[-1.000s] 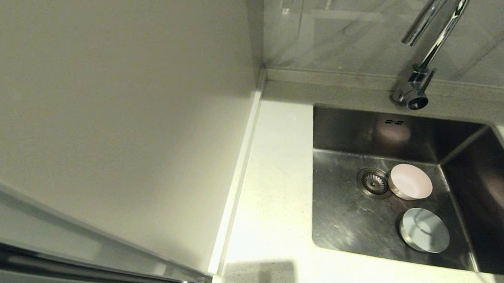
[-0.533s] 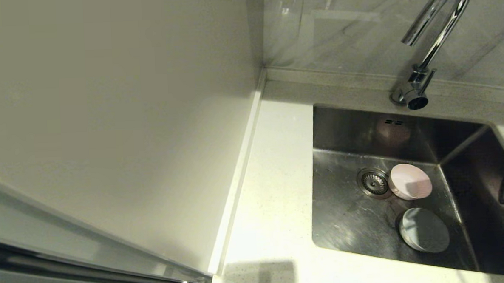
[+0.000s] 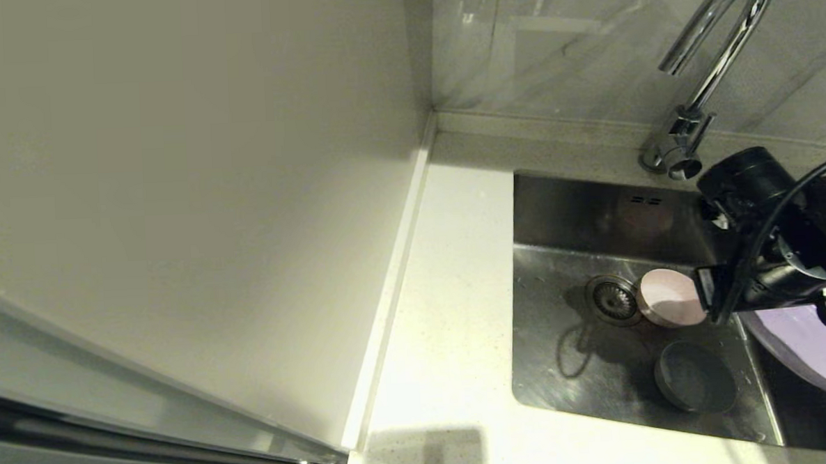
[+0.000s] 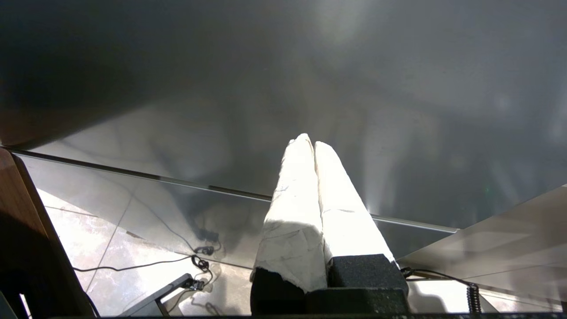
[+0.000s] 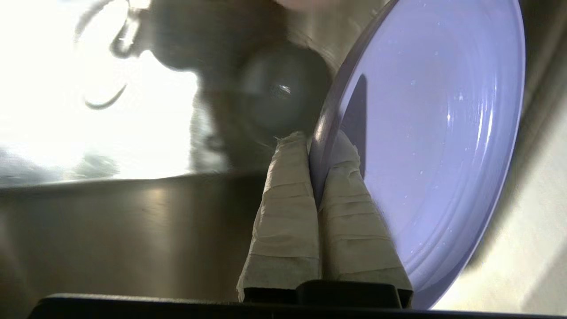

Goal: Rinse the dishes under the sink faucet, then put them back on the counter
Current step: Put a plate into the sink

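My right gripper (image 5: 316, 141) is shut on the rim of the lilac plate (image 5: 434, 133), which it holds tilted on edge. In the head view the plate (image 3: 815, 347) hangs over the right end of the sink (image 3: 572, 364), under my right arm (image 3: 769, 244). The pink bowl (image 3: 670, 297) stands on the sink floor next to the drain (image 3: 612, 300). Nearer to me the grey-sided bowl (image 3: 695, 385) lies in the arm's shadow. The chrome faucet (image 3: 718, 44) rises behind the sink; no water shows. My left gripper (image 4: 310, 144) is shut, empty and parked away from the sink.
The white speckled counter (image 3: 451, 314) runs along the left of the sink and across its front edge. A cream wall panel (image 3: 174, 200) stands to the left. A marbled backsplash (image 3: 551, 44) rises behind the faucet.
My right arm has come in from the right over the sink, carrying the lilac plate. Its shadow now covers the grey-sided bowl. Both bowls have stayed in place.
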